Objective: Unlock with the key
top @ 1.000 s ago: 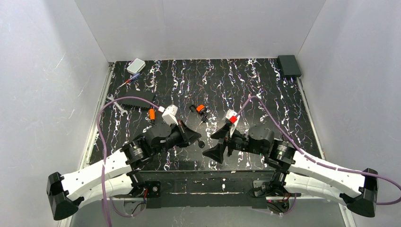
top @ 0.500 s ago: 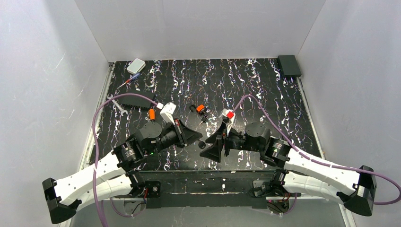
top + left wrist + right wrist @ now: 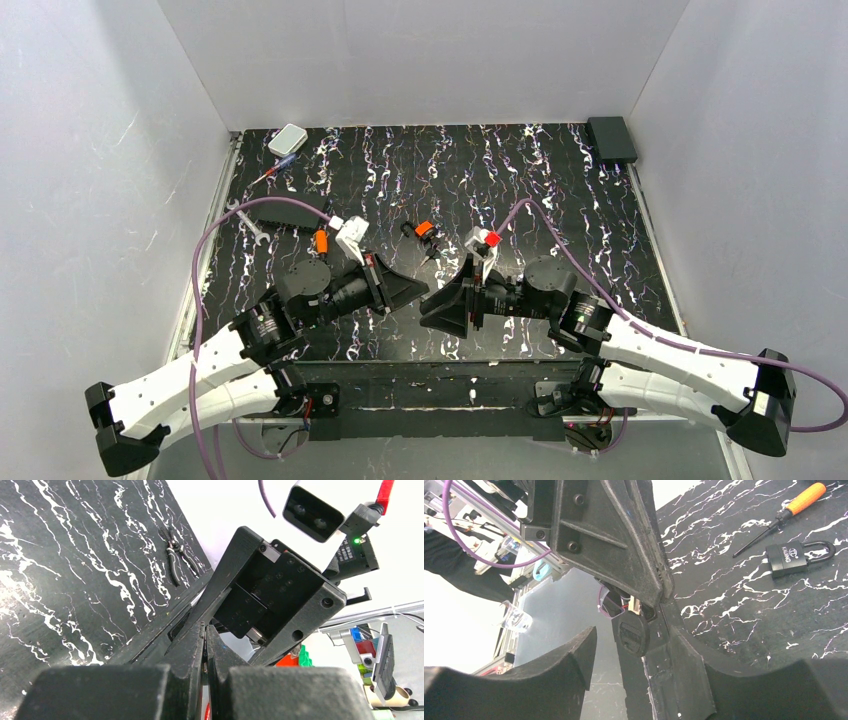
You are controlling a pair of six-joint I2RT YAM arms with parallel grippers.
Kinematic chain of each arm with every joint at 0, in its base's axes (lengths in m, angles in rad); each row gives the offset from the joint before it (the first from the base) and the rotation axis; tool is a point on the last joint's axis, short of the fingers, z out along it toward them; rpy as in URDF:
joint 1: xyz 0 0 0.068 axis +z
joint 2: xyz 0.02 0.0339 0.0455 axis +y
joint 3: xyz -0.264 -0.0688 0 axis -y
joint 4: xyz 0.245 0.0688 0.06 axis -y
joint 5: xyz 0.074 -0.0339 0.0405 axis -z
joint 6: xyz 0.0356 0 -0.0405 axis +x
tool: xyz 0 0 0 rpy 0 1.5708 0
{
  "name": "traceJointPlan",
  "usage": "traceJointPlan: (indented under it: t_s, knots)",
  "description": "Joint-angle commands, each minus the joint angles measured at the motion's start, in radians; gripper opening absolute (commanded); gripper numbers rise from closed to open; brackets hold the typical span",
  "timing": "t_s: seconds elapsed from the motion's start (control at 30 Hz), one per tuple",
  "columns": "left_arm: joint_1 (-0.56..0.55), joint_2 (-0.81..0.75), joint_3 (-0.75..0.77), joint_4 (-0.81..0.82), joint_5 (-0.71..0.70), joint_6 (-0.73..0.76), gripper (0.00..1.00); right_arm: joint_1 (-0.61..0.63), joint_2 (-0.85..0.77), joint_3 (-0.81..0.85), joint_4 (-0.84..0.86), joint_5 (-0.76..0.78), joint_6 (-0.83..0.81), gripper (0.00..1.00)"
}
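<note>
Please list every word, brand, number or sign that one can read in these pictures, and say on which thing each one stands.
"KAIJING" (last letters uncertain): white print on the padlock, under a small logo.
On the label beside the green light: print too small to read.
On the key: a raised mark on its head, unreadable.
Nothing else is legible.

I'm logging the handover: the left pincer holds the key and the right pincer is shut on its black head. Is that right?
Not quite: the right pincer is open. The right wrist view shows it spread either side of the key, not gripping its black head. The left pincer does hold the key.
</note>
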Motion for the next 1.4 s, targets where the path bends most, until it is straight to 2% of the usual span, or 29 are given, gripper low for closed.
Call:
traceJointPlan:
  t_s: [0.0,0.23,0.6,0.73,0.83,0.9,1.03,1.1,1.17,1.37]
  knots:
    - [0.003,-0.016,0.019,0.047,0.027,0.016,0.0,-0.01,-0.007,-0.008,0.088,-0.018,0.017,0.59]
    - [0.003,-0.029,0.019,0.039,0.015,0.017,0.0,-0.017,0.008,0.002,0.082,-0.027,0.011,0.48]
    - [0.002,-0.035,0.012,0.018,-0.032,0.017,0.0,-0.019,0.012,-0.001,0.084,-0.022,0.012,0.2]
    - [0.002,-0.046,0.0,0.016,-0.075,0.013,0.0,-0.019,0.004,-0.006,0.087,-0.013,0.013,0.03]
    - [0.003,-0.056,-0.003,-0.026,-0.107,0.018,0.02,-0.019,-0.001,-0.012,0.087,-0.006,0.017,0.01]
    - [0.002,-0.065,0.0,-0.054,-0.129,0.022,0.16,-0.019,-0.005,-0.017,0.083,-0.001,0.021,0.01]
    - [0.003,-0.092,0.003,-0.139,-0.189,0.041,0.62,-0.019,-0.017,-0.026,0.06,0.02,0.03,0.01]
    - [0.003,-0.111,0.009,-0.193,-0.226,0.052,0.79,-0.019,-0.029,-0.038,0.039,0.035,0.035,0.01]
    - [0.003,-0.128,0.02,-0.255,-0.263,0.071,0.83,-0.019,-0.043,-0.051,0.004,0.063,0.042,0.01]
    - [0.003,-0.124,0.076,-0.512,-0.429,0.149,0.83,-0.019,-0.102,-0.08,-0.139,0.196,0.063,0.01]
